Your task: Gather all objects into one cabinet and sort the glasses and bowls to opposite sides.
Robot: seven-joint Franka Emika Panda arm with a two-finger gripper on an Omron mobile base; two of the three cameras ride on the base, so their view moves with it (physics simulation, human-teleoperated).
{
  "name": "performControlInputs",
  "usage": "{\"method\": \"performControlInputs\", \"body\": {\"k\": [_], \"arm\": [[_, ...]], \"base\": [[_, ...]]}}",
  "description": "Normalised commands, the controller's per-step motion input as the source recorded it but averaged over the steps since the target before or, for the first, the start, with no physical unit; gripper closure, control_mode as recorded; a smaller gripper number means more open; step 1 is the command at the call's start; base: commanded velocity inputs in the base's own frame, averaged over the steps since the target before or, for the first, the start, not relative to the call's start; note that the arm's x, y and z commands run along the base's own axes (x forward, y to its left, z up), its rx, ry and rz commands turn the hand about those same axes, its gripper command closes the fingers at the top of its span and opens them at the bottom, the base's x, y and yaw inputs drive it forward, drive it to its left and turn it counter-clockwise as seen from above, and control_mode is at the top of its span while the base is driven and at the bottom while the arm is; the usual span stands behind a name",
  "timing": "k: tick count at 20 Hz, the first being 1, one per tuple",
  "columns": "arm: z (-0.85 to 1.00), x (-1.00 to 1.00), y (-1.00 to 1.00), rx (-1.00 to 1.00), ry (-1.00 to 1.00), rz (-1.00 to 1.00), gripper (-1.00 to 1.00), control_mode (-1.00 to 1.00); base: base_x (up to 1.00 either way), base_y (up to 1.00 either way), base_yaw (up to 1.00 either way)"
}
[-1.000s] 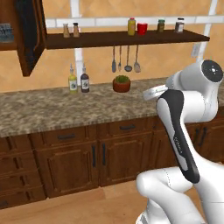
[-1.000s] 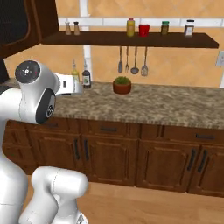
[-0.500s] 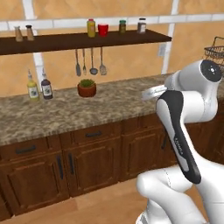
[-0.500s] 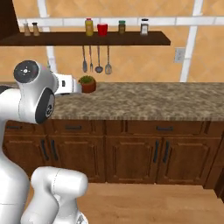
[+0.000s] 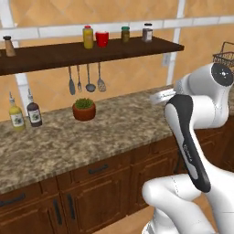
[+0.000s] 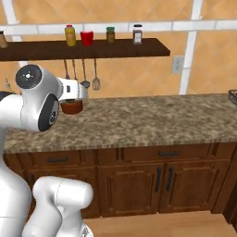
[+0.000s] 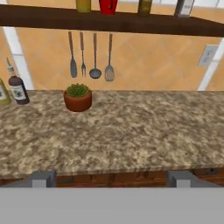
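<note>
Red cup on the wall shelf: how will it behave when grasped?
The small glossy red cup looks smooth, so possibly slippery. It is squat and upright, so unlikely to tip. The yellow jar with red cap stands right beside it, so a wide open gripper may nudge that.

Facing you, the wall shelf (image 5: 91,52) runs above the counter (image 5: 91,137). On it the yellow jar (image 5: 88,37) stands left of the red cup (image 5: 102,39), with two spice jars (image 5: 125,34) further right. Four utensils (image 5: 86,78) hang beneath. On the counter, the potted plant (image 5: 84,109) sits far back, two bottles (image 5: 33,111) to its left.
</note>
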Motion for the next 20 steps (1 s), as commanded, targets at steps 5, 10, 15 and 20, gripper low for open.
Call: {"method": "performControlInputs", "body": {"k": [5,10,15,20], "arm": [[0.0,0.0,0.0,0.0,0.0,0.0,-1.0,1.0],[0.0,0.0,0.0,0.0,0.0,0.0,-1.0,1.0],[0.0,0.0,0.0,0.0,0.0,0.0,-1.0,1.0],[0.0,0.0,0.0,0.0,0.0,0.0,-1.0,1.0]], "base": [[0.84,0.19,-0.04],[0.54,-0.4,0.02],[0.37,-0.29,0.05],[0.43,0.6,-0.14]]}}
